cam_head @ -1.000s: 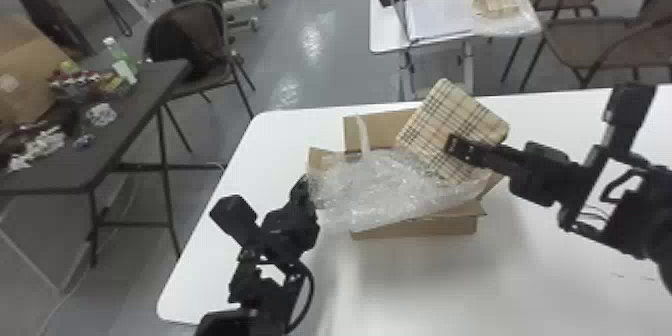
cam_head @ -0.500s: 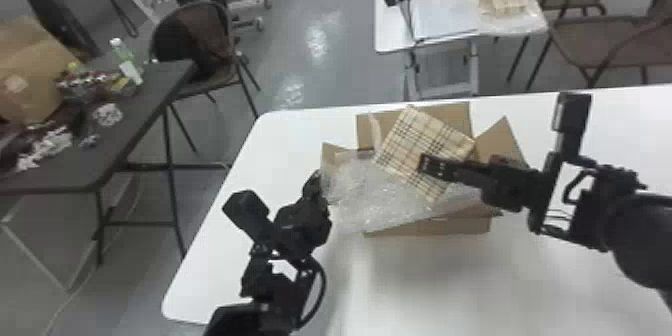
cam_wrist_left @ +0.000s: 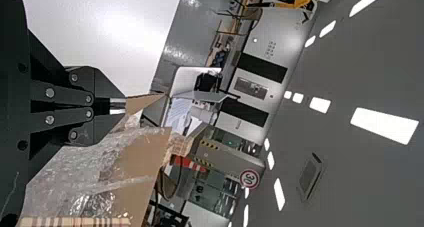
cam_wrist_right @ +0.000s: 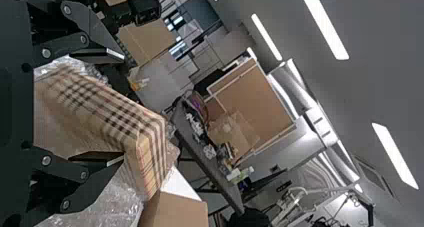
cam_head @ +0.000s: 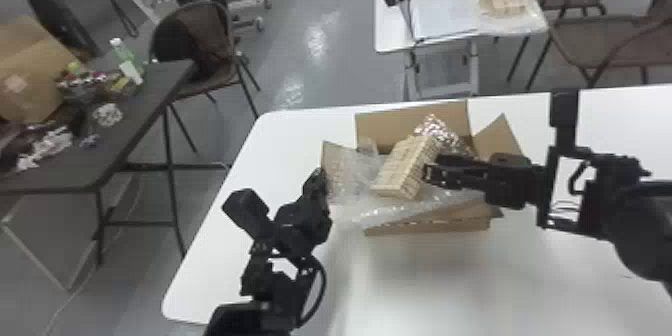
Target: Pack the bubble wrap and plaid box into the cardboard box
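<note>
Plaid box (cam_head: 402,167) tilted over bubble wrap (cam_head: 352,177), near centre — right claw (cam_head: 431,172) apart, left claw (cam_head: 321,179) clamped on cardboard flap (cam_wrist_left: 142,103)

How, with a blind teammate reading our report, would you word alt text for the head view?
A plaid box is tilted over an open cardboard box draped with bubble wrap on a white table. The right end effector is at the plaid box's right side; the left end effector is at the cardboard box's left flap.

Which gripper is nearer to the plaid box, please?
Right: the right gripper is at the plaid box, the left gripper farther off, at the left side of the cardboard box.
</note>
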